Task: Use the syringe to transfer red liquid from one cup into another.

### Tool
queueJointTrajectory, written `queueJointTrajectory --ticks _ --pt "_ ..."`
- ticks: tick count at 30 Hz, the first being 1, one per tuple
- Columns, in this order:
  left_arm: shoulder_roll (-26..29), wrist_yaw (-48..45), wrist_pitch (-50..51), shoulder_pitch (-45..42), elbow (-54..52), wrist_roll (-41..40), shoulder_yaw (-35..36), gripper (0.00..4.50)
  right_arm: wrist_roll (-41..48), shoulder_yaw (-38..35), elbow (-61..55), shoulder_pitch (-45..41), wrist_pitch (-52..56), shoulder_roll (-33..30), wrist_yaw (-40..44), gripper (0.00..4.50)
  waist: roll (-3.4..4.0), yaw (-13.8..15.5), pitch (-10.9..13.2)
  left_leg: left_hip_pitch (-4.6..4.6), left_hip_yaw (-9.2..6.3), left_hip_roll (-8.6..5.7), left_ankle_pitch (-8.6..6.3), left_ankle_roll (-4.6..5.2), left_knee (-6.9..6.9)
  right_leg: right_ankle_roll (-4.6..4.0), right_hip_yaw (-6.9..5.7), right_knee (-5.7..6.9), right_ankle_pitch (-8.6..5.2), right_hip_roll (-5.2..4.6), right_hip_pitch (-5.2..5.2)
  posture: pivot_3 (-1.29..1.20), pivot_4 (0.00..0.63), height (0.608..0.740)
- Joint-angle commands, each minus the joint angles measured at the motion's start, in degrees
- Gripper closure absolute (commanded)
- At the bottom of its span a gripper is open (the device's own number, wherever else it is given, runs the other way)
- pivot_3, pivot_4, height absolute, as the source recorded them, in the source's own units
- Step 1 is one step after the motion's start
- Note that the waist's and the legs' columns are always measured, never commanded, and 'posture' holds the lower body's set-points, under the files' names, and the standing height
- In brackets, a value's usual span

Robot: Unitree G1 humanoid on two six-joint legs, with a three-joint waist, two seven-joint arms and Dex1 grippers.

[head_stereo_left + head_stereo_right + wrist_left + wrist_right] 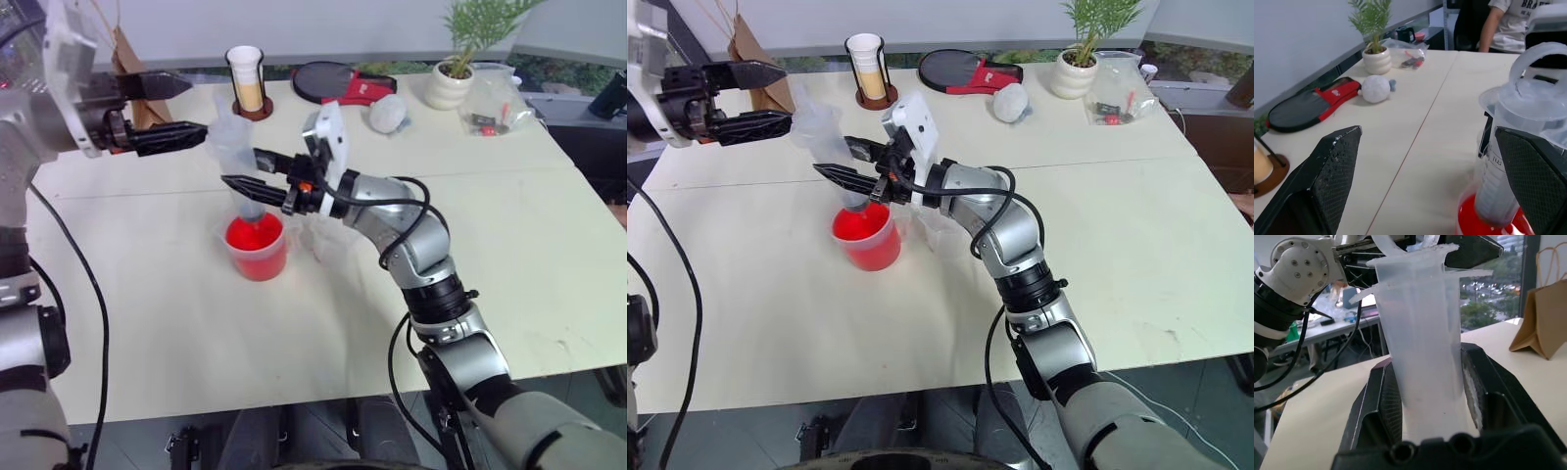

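Syringe [238, 157] upright, tip in red cup [259, 249]

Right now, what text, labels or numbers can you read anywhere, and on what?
"BRA": partial dark print on the person's white shirt, cut off at the edge.
Small dark print on the syringe barrel: too small to read.
White mark on the red-and-black paddle case: too blurred to read.

Near table [176, 333] bare — syringe [238, 162], red cup [258, 247] block centre.
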Motion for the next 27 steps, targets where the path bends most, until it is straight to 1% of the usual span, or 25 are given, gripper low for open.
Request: queueJointTrajectory --ticks 1,4,10,13,16,18,22,27 --pt "-0.6 0.2 0.4 -2.7 -2.8 -2.6 1.5 0.00 0.3 0.6 -0.5 0.0 0.2 1.3 -0.3 3.11 0.00 -0.1 0.0 0.00 0.00 0.01 0.00 0.00 0.00 0.00 0.00 0.00 0.00 0.00 0.00 0.00 0.150 0.740" --pt "0.3 -0.9 0.5 -2.7 -2.6 -2.4 1.3 0.00 0.5 0.7 -0.8 0.2 0.7 1.9 -0.7 3.11 0.00 -0.1 0.0 0.01 0.00 0.02 0.01 -0.01 -0.02 0.00 0.00 0.01 0.00 0.02 -0.02 0.00 0.150 0.740" --pt "6.1 -2.6 -0.1 0.8 -1.3 -0.4 2.3 0.00 1.4 -0.7 -0.9 0.0 2.2 3.0 -2.0 3.11 0.00 -0.1 0.0 0.01 0.01 0.03 0.02 -0.04 -0.07 0.00 0.03 0.01 0.00 0.04 -0.05 0.00 0.150 0.740" --pt "7.6 -2.7 0.3 1.9 -0.9 -1.6 3.9 0.00 2.1 -1.3 -1.3 -0.1 3.2 2.9 -2.1 3.11 0.00 0.0 0.0 0.01 0.02 0.03 0.03 -0.05 -0.06 0.00 0.06 0.01 0.00 0.04 -0.05 0.00 0.150 0.740" --pt "6.8 -2.0 3.8 1.2 -2.8 -6.2 7.0 0.00 2.4 -1.2 -1.0 -0.2 4.1 2.7 -1.9 3.11 0.00 0.1 0.0 0.00 -0.02 0.02 0.03 -0.05 -0.04 0.00 0.06 -0.01 0.00 0.04 0.00 0.00 0.150 0.740" --pt "6.2 -1.4 5.2 1.8 -5.2 -7.9 7.3 0.00 2.4 -1.0 -0.8 -0.3 4.3 2.7 -1.8 3.11 0.00 0.1 0.0 0.00 -0.02 0.01 0.03 -0.04 -0.03 0.00 0.10 -0.02 0.00 0.04 0.01 0.00 0.150 0.740" --pt "4.9 -0.3 6.1 2.5 -7.8 -9.4 6.5 0.00 2.4 -0.8 -0.3 -0.6 4.5 2.9 -1.5 3.11 0.00 0.0 0.0 0.01 -0.03 0.01 0.03 -0.05 -0.04 0.00 0.10 0.00 0.00 0.04 0.00 0.00 0.150 0.740" --pt "2.1 0.4 4.4 2.3 -8.0 -7.7 3.6 0.00 2.4 -0.5 -1.0 -0.5 5.0 3.1 -1.4 3.11 0.00 0.0 0.0 0.02 -0.03 0.01 0.03 -0.06 -0.04 0.00 0.10 0.01 0.00 0.05 0.00 0.00 0.150 0.740"
